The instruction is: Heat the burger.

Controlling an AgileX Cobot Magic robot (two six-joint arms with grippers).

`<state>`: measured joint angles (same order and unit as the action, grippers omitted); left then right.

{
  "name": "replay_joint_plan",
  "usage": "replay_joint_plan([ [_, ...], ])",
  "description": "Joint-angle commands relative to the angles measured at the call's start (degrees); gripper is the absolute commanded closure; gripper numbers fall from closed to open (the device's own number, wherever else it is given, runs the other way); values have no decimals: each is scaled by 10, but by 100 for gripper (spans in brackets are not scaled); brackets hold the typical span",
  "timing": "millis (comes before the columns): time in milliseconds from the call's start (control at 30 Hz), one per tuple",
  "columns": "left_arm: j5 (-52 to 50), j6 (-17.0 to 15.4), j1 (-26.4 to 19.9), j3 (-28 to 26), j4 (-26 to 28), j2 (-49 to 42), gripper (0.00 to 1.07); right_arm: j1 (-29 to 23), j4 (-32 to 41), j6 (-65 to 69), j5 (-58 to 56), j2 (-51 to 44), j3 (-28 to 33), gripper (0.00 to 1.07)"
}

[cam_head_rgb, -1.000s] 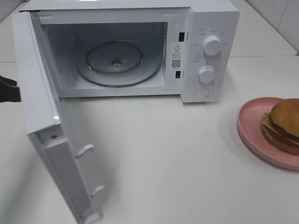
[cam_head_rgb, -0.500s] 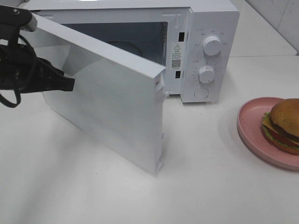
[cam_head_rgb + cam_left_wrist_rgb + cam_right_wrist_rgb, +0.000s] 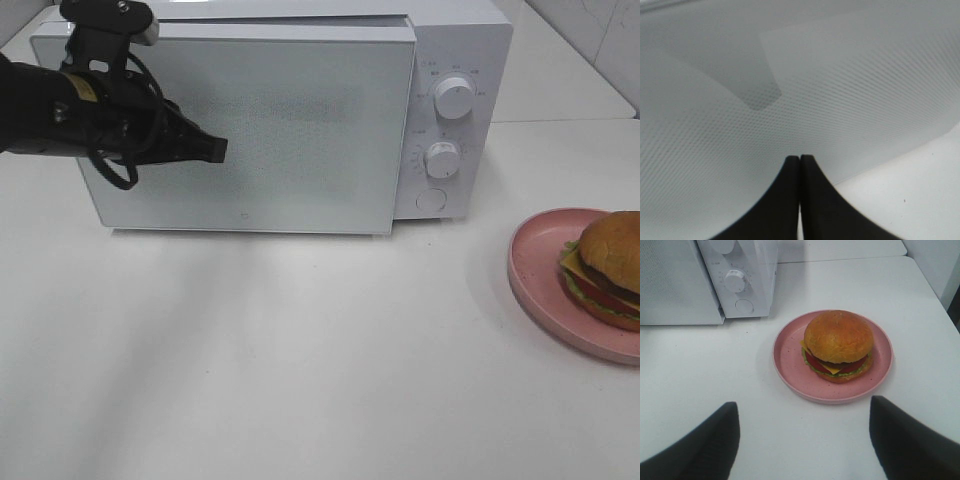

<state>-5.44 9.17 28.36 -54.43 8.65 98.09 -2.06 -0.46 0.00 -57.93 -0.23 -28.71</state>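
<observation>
The burger [image 3: 608, 268] sits on a round pink plate [image 3: 535, 262] at the table's right edge, outside the white microwave [image 3: 290, 120], whose door is almost closed. My left gripper [image 3: 216, 150] is shut and empty, its tip against the door's front, left of the middle. In the left wrist view the two black fingers [image 3: 817, 200] press together in front of the dotted door [image 3: 850, 90]. My right gripper [image 3: 804, 407] is open and empty, hovering on the near side of the burger [image 3: 838, 342] and its plate [image 3: 790, 365]. It is outside the high view.
The microwave's control panel has two round knobs [image 3: 454, 98] [image 3: 441, 159] and a round button [image 3: 431, 199] on its right side. White tabletop [image 3: 300, 350] stretches in front of the oven. A second table and a tiled wall lie at the back right.
The microwave door swung from fully open to almost closed, with my left gripper following it rightward against its front. The burger and plate stayed put.
</observation>
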Motion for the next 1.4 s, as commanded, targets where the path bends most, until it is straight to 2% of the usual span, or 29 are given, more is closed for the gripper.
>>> replay_joint_plan([
  [33,-20,-3,18,-45,-2,36,106,2,-2,-3,6,-14,2,39],
  [333,-19,-5,41,-129,-2,111,106,2,-2,-3,6,-14,2,39],
  [400,-16,-5,52,-170,-2,136,106,2,-2,-3,6,-14,2,39],
  [533,-4,-4,61,-209,-2,162,106,2,-2,-3,6,-14,2,39],
  [567,4,-4,67,-238,-2,178,106,2,-2,-3,6,-14,2,39],
  [600,4,-4,67,-238,-2,178,106,2,-2,-3,6,-14,2,39],
  [633,11,-4,70,-265,-2,192,106,2,-2,-3,6,-14,2,39],
  [933,62,-2,88,-343,-3,214,106,2,-2,-3,6,-14,2,39],
  [1100,164,-1,104,-383,-24,203,106,2,-2,-3,6,-14,2,39],
  [1233,293,-1,120,-404,-87,173,106,2,-2,0,6,-14,2,40],
  [1367,359,-1,121,-405,-91,147,106,2,-2,0,6,-14,2,40],
  [1400,424,-2,121,-405,-91,128,106,2,-2,0,6,-14,2,40],
])
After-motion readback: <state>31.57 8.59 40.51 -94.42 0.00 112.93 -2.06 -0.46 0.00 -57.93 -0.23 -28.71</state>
